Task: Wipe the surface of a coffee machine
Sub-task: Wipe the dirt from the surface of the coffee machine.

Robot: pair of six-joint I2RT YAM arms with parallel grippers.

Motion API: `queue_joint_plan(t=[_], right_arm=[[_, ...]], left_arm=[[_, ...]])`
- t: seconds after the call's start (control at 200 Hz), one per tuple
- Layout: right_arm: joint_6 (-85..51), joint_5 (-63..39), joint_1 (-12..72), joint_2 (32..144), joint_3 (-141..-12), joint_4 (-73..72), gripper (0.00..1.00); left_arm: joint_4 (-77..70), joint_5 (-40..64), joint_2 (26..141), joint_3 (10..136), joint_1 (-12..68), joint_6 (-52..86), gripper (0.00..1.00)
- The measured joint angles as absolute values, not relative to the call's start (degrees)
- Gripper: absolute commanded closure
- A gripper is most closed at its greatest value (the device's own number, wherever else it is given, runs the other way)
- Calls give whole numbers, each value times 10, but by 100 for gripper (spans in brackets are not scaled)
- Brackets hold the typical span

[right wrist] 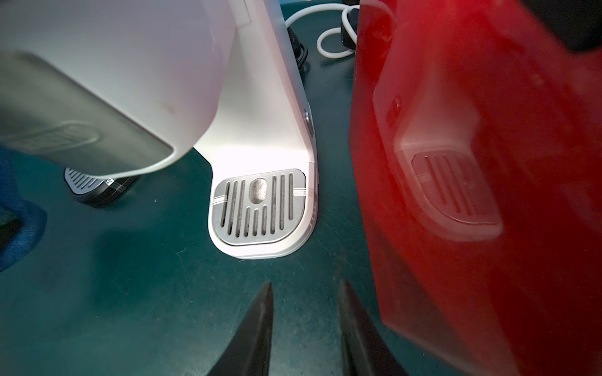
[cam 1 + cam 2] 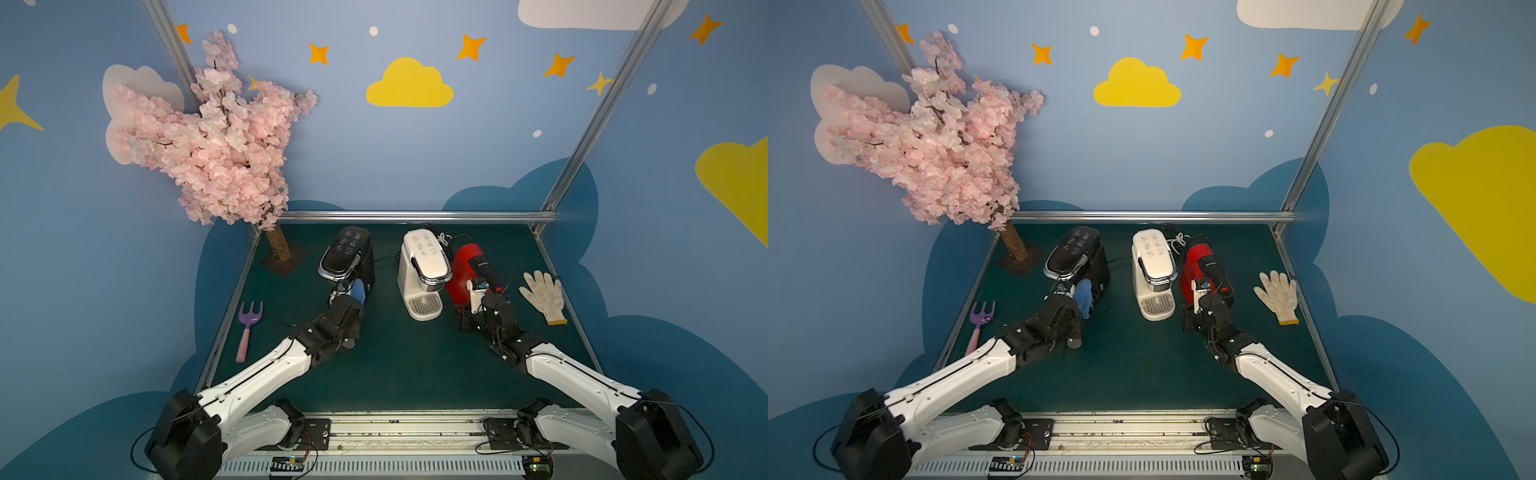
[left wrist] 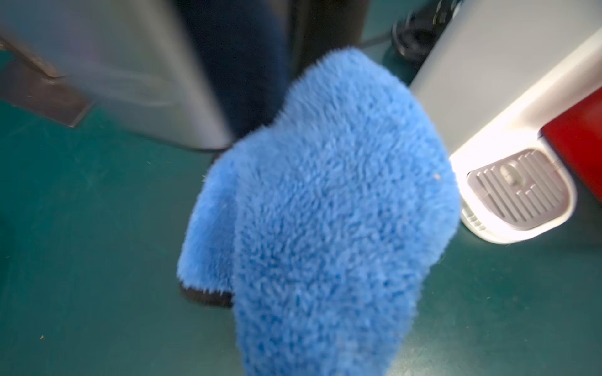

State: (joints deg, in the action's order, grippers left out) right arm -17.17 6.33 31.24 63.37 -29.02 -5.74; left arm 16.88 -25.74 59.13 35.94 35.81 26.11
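The cream-white coffee machine [image 2: 422, 266] [image 2: 1152, 262] stands at the middle back of the green table, its silver drip grille [image 1: 260, 208] facing me. My left gripper [image 2: 344, 292] is shut on a fluffy blue cloth [image 2: 358, 291] [image 3: 325, 211], which hangs over and hides its fingers. It hovers in front of the black machine [image 2: 347, 257], left of the white one and apart from it. My right gripper [image 1: 304, 286] is low over the table, in front of the white machine's base and beside the red machine [image 1: 472, 162]. It stands open with nothing between its fingers.
A white work glove [image 2: 544, 295] lies at the right, a purple toy rake [image 2: 249, 328] at the left. A pink blossom tree [image 2: 208, 137] stands in the back left corner. Cables [image 1: 329, 42] lie behind the machines. An aluminium frame [image 2: 415, 216] borders the table.
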Motion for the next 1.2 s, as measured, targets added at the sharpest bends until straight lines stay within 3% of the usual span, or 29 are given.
queue_joint_plan(t=[0.195,0.431,0.801,1.201], right_arm=[[-171,63,312,631,-290,-57,66],[-171,62,314,625,-290,-56,66],[-171,65,314,609,-290,-53,65],[-171,65,314,610,-290,-53,65]], left_arm=[[45,-181,532,265,261,325,97],[-119,17,700,240,142,419,97],[-263,200,854,292,96,529,97],[-371,264,955,295,82,619,97]])
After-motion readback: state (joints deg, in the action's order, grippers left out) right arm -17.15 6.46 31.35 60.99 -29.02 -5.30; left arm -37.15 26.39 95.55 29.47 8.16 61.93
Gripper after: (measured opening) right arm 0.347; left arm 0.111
